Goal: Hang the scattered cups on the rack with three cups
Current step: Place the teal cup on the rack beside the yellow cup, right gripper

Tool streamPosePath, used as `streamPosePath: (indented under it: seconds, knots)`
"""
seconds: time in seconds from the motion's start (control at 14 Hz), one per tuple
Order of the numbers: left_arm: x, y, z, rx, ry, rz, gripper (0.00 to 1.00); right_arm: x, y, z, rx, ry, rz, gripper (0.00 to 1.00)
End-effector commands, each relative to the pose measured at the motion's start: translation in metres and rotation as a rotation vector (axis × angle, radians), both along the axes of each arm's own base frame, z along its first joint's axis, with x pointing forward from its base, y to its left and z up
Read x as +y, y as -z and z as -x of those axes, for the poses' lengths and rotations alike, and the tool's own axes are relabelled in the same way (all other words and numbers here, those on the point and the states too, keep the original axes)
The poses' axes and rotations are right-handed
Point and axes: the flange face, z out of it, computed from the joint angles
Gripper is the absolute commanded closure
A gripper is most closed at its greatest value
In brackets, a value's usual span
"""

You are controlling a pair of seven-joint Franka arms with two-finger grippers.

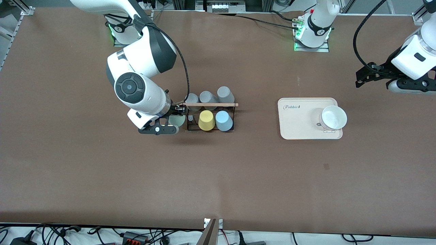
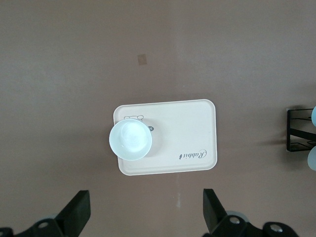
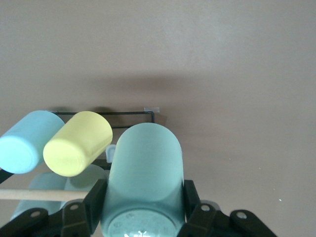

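While the right claw [image 1: 174, 119] is gripping the pale mint-green tapered tumbler [image 3: 143, 173], the black wire rack's [image 1: 211, 117] empty peg is lying at its 3 o'clock; the left claw [image 2: 145, 217] is waiting wide open, empty.

A brown bench [image 1: 102, 177] is carrying two items that are resting directly on its surface. A black wire rack [image 1: 210, 117] with a wooden rod across its top is standing toward the right arm's end of the bench. A cream rectangular tray [image 1: 299, 126] is lying well apart from the rack, toward the left arm's end. A small dark mark [image 1: 326, 166] is showing on the bench surface, nearer to the front camera than the tray.
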Motion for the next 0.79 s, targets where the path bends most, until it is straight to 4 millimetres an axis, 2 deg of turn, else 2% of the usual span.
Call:
streamPosePath:
  seconds: [0.0,0.43,0.71]
  knots:
    - [-0.001,-0.007,0.003,-0.009,0.012,0.012,0.00,0.023,0.005,0.004,-0.001,-0.018,-0.013,0.72]
    - [-0.002,-0.007,0.003,-0.008,0.011,0.014,0.00,0.050,0.032,0.016,0.017,-0.055,-0.001,0.72]
    - [-0.002,-0.006,0.003,-0.007,0.011,0.014,0.00,0.053,0.047,0.016,0.026,-0.056,0.009,0.72]
